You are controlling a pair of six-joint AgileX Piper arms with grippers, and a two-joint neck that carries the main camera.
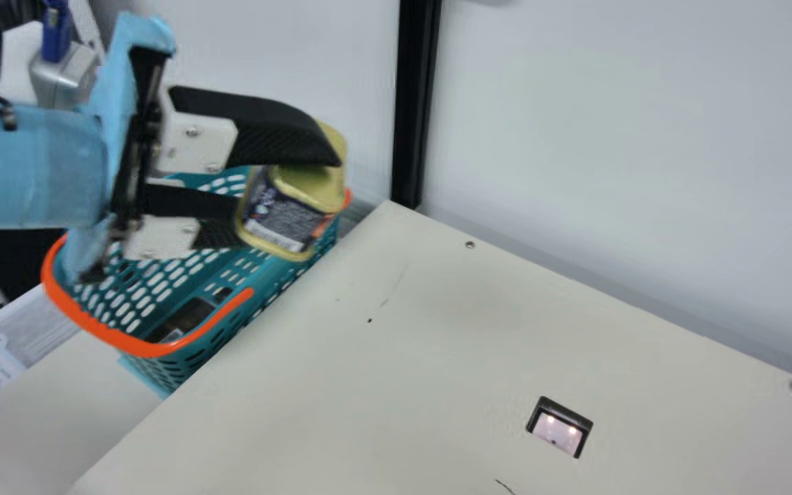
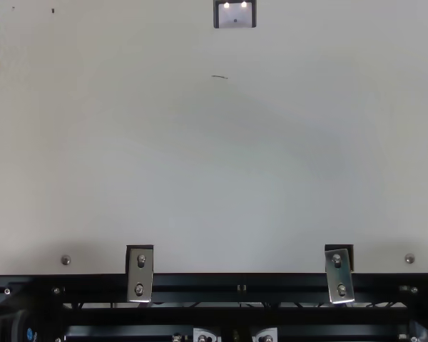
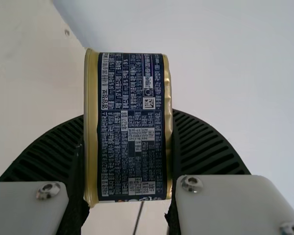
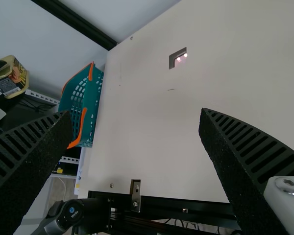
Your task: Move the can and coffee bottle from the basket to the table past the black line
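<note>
Background: a pale wall (image 1: 609, 151) stood behind the cream tabletop (image 1: 396, 385), with the basket (image 1: 162, 349) against the tabletop's edge. A short dark mark (image 2: 220, 76) lay on the surface; could not confirm that it was the black line.

Progress: first transfer under way, judged less than half done. The can (image 1: 284, 216) was off the basket's floor, held in the air near the rim on the tabletop side. Whether it had fully cleared that rim could not be told. Remaining: carry it across and set it down past the line, then fetch the second item. A dark item (image 1: 190, 316) lay low in the basket, presumably the coffee bottle, partly hidden by the basket's side.

Grippers: the left gripper (image 3: 128, 116) pinched the can across its two gold-rimmed ends. The right gripper (image 4: 136, 116) was spread wide, holding nothing.

Orientation: the can was tilted, one gold end turned toward the upper finger in the main view, the printed side facing the left wrist camera. Its end-to-end axis, judged from that view, ran roughly across the jaw, from one finger to the other.
</note>
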